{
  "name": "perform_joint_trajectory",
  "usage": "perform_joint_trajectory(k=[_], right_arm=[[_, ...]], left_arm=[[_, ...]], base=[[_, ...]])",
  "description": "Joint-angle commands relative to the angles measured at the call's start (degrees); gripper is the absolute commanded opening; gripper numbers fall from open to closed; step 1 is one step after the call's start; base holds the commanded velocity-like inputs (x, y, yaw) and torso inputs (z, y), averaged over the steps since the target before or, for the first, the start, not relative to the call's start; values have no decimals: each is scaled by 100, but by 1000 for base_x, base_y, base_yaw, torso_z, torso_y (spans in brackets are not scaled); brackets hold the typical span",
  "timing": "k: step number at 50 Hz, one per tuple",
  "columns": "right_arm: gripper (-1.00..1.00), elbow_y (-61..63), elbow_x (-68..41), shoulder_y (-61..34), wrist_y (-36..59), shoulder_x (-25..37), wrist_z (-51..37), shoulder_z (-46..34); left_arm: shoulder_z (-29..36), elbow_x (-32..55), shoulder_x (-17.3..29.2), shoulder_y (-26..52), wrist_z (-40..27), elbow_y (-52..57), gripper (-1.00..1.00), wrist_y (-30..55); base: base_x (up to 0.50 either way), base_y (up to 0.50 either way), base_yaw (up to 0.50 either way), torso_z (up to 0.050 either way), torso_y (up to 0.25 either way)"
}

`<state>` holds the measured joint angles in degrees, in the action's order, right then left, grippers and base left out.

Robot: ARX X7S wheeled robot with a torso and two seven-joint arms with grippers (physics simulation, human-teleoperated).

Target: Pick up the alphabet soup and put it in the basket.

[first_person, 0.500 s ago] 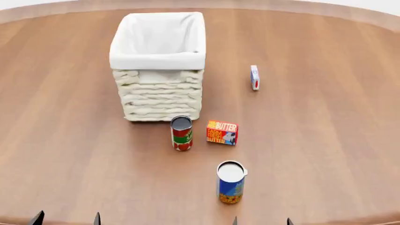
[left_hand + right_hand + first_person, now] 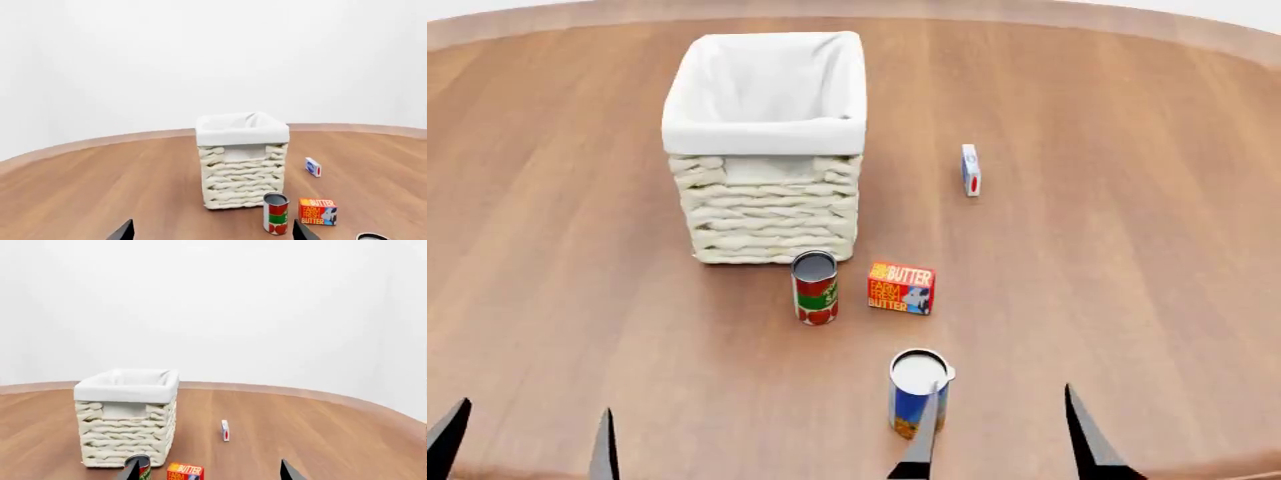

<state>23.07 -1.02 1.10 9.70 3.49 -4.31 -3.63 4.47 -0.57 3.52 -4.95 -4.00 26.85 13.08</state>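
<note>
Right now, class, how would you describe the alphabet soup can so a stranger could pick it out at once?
Start at the basket, then come forward past the red-and-green can and the butter box. The alphabet soup stands alone nearest the robot, with a blue label and pale lid, not red-and-green with a dark lid.

Red-and-green can (image 2: 815, 287), butter box (image 2: 901, 287) stand between alphabet soup (image 2: 916, 392) and basket (image 2: 767, 145); table (image 2: 1121, 280) right open.

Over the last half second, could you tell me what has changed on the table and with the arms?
Both grippers rose further into the head view; the right gripper advanced more, one finger now overlapping the alphabet soup. Nothing is grasped. The basket, red-and-green can, butter box and small white box stayed put.
</note>
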Motion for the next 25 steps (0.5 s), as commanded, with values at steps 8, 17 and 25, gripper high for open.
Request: perform_joint_trajectory(k=[8, 17, 25], right_arm=[[100, 2404, -81, -24, 1316, 184, -239, -223], [100, 2771, -177, -21, 1518, 244, -322, -262], [100, 2835, -291, -14, 1518, 296, -389, -258]], left_arm=[[341, -322, 167, -364, -350, 2973, 100, 1473], [219, -827, -337, -568, 198, 3313, 100, 1299], [246, -887, -336, -575, 212, 3313, 100, 1264]], base=[[0, 0, 0, 0, 0], [0, 0, 0, 0, 0], [134, 0, 0, 0, 0]])
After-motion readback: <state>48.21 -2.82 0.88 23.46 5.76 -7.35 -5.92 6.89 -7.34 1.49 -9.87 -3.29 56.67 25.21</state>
